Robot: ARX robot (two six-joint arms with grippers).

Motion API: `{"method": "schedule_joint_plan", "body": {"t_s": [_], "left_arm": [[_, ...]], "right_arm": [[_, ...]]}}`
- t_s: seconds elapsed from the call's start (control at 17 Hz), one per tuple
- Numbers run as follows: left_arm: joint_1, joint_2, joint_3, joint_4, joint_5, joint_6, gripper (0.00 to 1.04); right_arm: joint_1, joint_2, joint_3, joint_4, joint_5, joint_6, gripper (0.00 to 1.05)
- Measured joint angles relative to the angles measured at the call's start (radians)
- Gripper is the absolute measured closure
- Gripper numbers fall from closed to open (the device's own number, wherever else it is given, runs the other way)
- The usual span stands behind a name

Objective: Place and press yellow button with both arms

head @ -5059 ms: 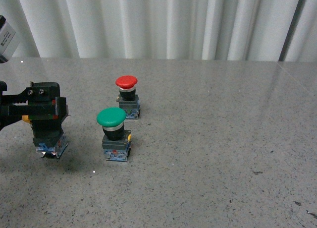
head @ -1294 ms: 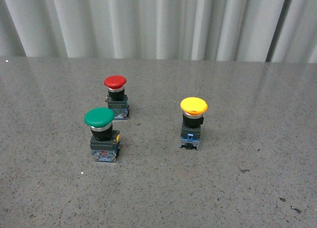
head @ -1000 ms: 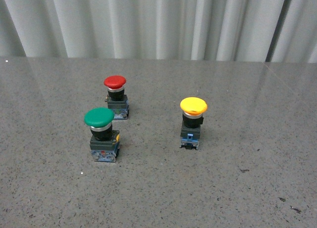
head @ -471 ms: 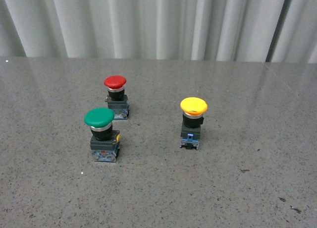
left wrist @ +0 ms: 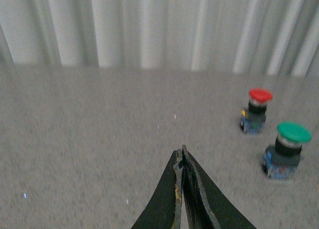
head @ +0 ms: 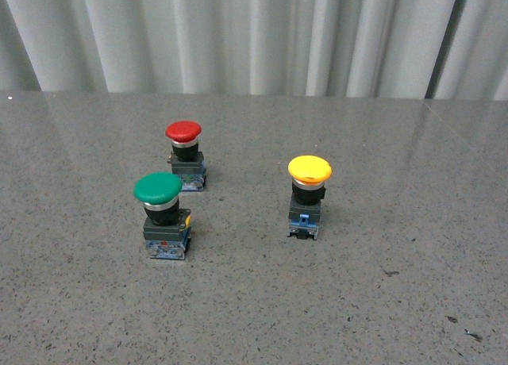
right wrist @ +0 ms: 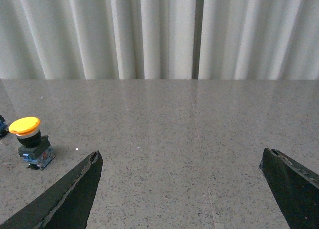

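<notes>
The yellow button (head: 309,192) stands upright on the grey table, right of centre in the front view, with nothing touching it. It also shows far off to one side in the right wrist view, as the yellow button (right wrist: 31,142). Neither arm appears in the front view. My left gripper (left wrist: 181,152) is shut, its two black fingers pressed together with nothing between them, above bare table. My right gripper (right wrist: 180,159) is open wide, with only table between its fingers.
A green-capped button (head: 163,214) stands at the front left and a smaller red-capped button (head: 186,154) behind it. Both also show in the left wrist view, green (left wrist: 285,149) and red (left wrist: 256,109). A pleated white curtain (head: 254,36) closes the table's far edge.
About five seconds ago my left gripper held the yellow button at the far left of the front view. Now the button stands free right of centre. Over the last second nothing has moved.
</notes>
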Motion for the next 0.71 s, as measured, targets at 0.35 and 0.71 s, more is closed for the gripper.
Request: {"method": "schedule_joint_plan", "body": {"t_s": [0.35, 0.71], "left_arm": [[0.000, -0.010, 0.000, 0.010, 0.000, 0.000, 0.81], [0.000, -0.010, 0.000, 0.010, 0.000, 0.000, 0.34]], "right_arm": [[0.000, 0.000, 0.000, 0.001, 0.000, 0.000, 0.06], [0.000, 0.000, 0.000, 0.000, 0.000, 0.000, 0.06]]}}
